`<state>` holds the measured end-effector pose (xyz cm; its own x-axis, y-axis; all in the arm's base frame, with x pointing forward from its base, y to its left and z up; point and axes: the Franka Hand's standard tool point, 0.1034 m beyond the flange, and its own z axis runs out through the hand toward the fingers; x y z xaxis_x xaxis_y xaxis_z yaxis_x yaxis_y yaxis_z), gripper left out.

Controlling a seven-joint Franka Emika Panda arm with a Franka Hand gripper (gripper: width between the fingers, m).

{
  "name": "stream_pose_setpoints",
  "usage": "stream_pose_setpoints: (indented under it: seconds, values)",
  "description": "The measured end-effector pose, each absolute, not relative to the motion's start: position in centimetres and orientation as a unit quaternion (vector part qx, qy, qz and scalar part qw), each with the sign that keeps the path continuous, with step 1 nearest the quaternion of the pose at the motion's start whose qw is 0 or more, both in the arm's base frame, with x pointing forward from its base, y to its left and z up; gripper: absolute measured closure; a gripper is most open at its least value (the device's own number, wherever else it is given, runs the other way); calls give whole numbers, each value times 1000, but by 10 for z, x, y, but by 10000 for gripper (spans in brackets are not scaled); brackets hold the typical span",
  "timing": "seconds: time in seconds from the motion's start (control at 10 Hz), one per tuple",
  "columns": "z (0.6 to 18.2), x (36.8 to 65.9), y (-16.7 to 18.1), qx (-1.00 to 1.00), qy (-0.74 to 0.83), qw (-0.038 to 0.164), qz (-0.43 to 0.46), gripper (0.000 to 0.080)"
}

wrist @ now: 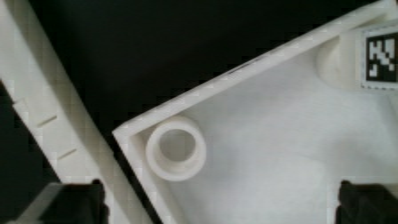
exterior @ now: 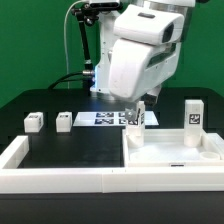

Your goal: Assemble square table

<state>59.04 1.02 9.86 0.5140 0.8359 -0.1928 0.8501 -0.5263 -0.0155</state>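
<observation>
**Open gripper above a corner of the square tabletop**

A white robot arm's two-finger gripper (exterior: 138, 110) (wrist: 217, 205) hangs over a white plastic square slab (exterior: 172, 152) (wrist: 267, 140), which lies on the black table surface (exterior: 70, 148) at the exterior view's right, just beside a long white rail (wrist: 45, 110). The dark fingertips (wrist: 71, 205) stand wide apart, holding nothing. The wrist view shows the slab's round corner recess (wrist: 175, 150) and a standing leg's black-and-white tag (wrist: 379, 55). Two small white tagged legs (exterior: 35, 121) (exterior: 65, 120) sit close together, at the exterior view's left.

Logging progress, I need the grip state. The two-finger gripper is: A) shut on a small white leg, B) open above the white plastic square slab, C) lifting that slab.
B: the two-finger gripper stands spread and empty over the white plastic square slab.
</observation>
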Motion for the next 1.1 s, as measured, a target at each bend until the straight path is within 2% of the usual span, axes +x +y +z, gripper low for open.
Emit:
stream_pose_setpoints:
  seconds: [0.4,0.8,1.1]
  values:
    - [97,576,-32,967,232,71,-82,150]
    - [96,552,-113,988,98,60,-101,150]
    - [94,549,-113,992,51,62,-101,150]
